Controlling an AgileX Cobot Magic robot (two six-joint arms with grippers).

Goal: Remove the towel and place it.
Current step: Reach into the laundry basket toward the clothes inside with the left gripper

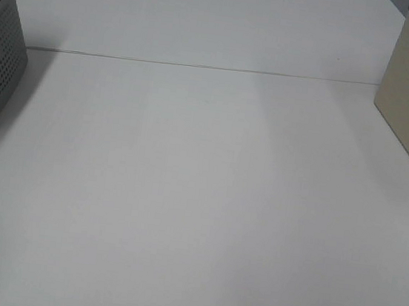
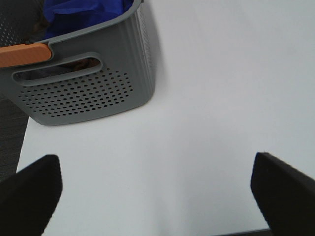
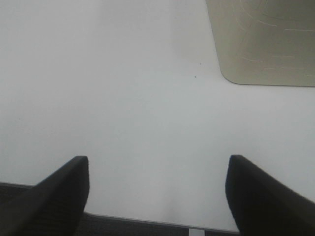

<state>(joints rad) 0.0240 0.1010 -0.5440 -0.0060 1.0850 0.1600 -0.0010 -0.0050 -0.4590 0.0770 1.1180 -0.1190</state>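
0 of 2 steps look done: the towel (image 2: pixel 88 12) sits in the basket (image 2: pixel 83 93), not yet lifted out or placed.
The towel shows mainly in the left wrist view, as a crumpled heap of deep royal-blue cloth filling the grey perforated basket up to its rim, beside an orange piece (image 2: pixel 22 54) on that rim; its edges and any tag are hidden. The left fingers (image 2: pixel 29 191) stand spread wide and empty over the bare white tabletop (image 1: pixel 199 197), near the basket but apart from it. The right fingers (image 3: pixel 54 196) are likewise parted with nothing between them, near a beige box (image 3: pixel 266 39) on the other side. Judging from this, reaching in, grasping, lifting out and laying the cloth down all remain.
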